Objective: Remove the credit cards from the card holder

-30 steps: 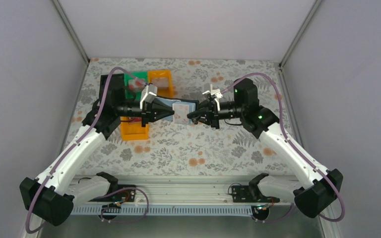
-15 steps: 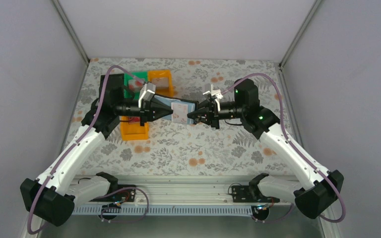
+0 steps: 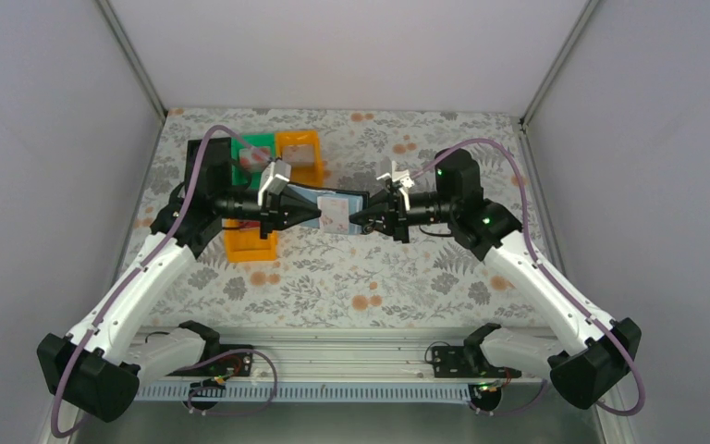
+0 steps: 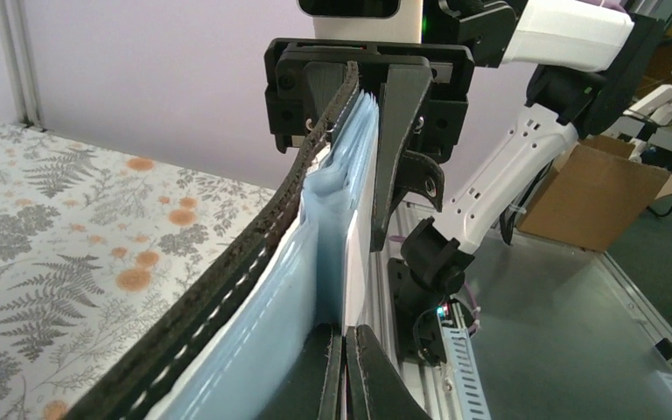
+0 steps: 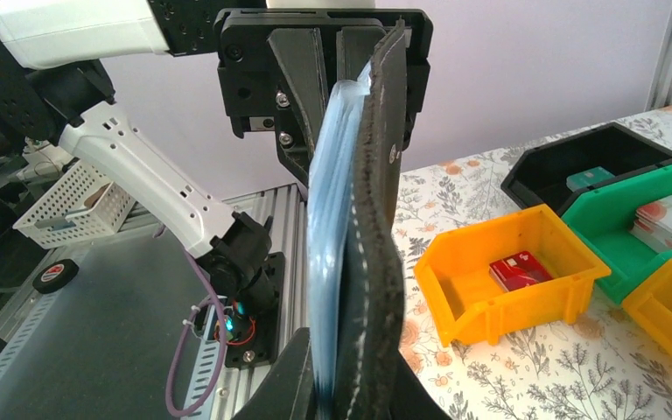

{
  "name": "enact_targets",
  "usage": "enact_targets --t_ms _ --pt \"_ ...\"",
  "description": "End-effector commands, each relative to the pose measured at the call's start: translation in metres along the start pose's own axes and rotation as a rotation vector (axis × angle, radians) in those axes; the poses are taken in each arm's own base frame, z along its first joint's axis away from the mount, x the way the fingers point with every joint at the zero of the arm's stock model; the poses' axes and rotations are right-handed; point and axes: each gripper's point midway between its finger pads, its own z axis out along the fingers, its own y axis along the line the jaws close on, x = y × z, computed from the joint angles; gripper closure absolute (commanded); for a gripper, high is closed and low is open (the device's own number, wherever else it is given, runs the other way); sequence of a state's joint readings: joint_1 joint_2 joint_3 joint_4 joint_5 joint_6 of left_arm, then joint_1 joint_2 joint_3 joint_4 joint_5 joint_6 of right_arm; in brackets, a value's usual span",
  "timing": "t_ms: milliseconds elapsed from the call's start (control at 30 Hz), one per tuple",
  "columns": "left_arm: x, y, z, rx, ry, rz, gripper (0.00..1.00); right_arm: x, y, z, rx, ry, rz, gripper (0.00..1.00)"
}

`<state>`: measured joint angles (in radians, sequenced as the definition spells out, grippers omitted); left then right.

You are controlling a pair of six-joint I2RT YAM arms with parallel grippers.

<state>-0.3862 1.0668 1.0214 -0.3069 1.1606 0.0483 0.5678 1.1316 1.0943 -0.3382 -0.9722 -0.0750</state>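
**Operator:** Top external first. Where is my card holder [image 3: 328,205], and which way does it run?

**Spotter:** It hangs above the worktop [image 3: 361,277], mid-field, strung between your two arms. Its long axis lies left to right, and its pale-blue inside shows to the overhead camera. From either wrist you see it edge-on.

**Operator:** And the pincers?

**Spotter:** Your left pincer [image 3: 312,215] is pressed together near the holder's middle. Your right pincer [image 3: 359,220] pinches the right end. Both forearms sit roughly level, pointing at each other, with the elbows swung outward.

**Operator:** Any cards showing?

**Spotter:** A whitish card [image 3: 336,215] sits on the inner face, close to your right pincer. From this height I can't tell whether it is tucked in a pocket or loose.

**Operator:** What room do I have?

**Spotter:** There is bare worktop on the near side and to the right. The left side is crowded: the near orange tray [image 3: 250,245] lies under your left wrist and holds a red card [image 5: 521,269]. The green tray [image 3: 261,144] and black tray [image 5: 538,175] are behind it.
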Motion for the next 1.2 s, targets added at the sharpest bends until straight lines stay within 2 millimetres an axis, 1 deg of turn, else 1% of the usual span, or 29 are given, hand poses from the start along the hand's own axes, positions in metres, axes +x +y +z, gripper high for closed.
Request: enact_targets --t_ms 0,167,233,300,467,567,600,633,700,733,800,833,867,933,967,1067,1133,1167 --pt "-0.008 -0.005 -0.008 -0.010 -0.005 0.065 0.98 -0.001 0.001 -0.008 0.024 -0.002 -0.016 0.94" --pt "-0.008 -0.006 -0.008 -0.003 -0.001 0.070 0.98 0.000 -0.001 -0.006 0.016 -0.001 -0.009 0.94" --pt "-0.008 -0.006 -0.008 0.000 -0.002 0.067 0.98 -0.001 -0.001 -0.006 0.017 -0.002 -0.009 0.96" --pt "-0.008 -0.006 -0.007 0.001 -0.005 0.065 0.98 -0.003 -0.001 -0.006 0.015 -0.005 -0.016 0.96" --pt "0.000 -0.005 -0.008 -0.005 0.013 0.065 0.98 -0.006 -0.003 -0.009 0.037 -0.007 -0.025 0.96" --pt "0.002 -0.012 -0.004 0.049 -0.009 0.070 0.98 -0.006 -0.001 -0.006 -0.002 -0.009 -0.014 0.96" --pt "0.002 -0.012 -0.002 0.055 -0.013 0.063 0.93 -0.007 0.000 -0.005 -0.016 -0.010 -0.009 0.96" --pt "0.003 -0.011 -0.001 0.057 -0.016 0.057 0.85 -0.007 0.001 -0.005 -0.025 -0.010 -0.009 0.96" --pt "0.003 -0.010 0.002 0.060 -0.018 0.052 0.73 -0.009 0.002 -0.005 -0.029 -0.012 -0.010 0.96" --pt "0.002 -0.010 0.002 0.058 -0.020 0.054 0.70 -0.009 0.002 -0.005 -0.033 -0.014 -0.011 0.96" --pt "-0.001 -0.008 0.004 0.055 -0.026 0.051 0.68 -0.011 0.005 -0.006 -0.040 -0.019 -0.018 0.96" --pt "-0.002 -0.008 0.004 0.053 -0.030 0.045 0.69 -0.011 0.005 -0.006 -0.043 -0.019 -0.018 0.96" --pt "-0.003 -0.007 0.004 0.051 -0.034 0.040 0.73 -0.010 0.005 -0.005 -0.044 -0.018 -0.017 0.96" --pt "-0.006 -0.006 0.004 0.051 -0.039 0.032 0.92 -0.010 0.005 -0.006 -0.041 -0.017 -0.019 0.96" --pt "-0.006 -0.006 0.004 0.052 -0.037 0.026 0.97 -0.009 0.005 -0.006 -0.038 -0.016 -0.018 0.96" --pt "-0.005 -0.007 0.001 0.044 -0.025 -0.008 0.98 -0.008 0.003 -0.008 -0.011 -0.022 -0.018 0.96" --pt "-0.003 0.000 -0.005 -0.001 -0.023 -0.061 0.98 -0.008 -0.010 -0.013 0.071 -0.029 0.008 0.96" --pt "0.001 0.010 -0.011 -0.052 -0.026 -0.097 0.98 -0.007 -0.020 -0.017 0.121 -0.032 0.031 0.96"
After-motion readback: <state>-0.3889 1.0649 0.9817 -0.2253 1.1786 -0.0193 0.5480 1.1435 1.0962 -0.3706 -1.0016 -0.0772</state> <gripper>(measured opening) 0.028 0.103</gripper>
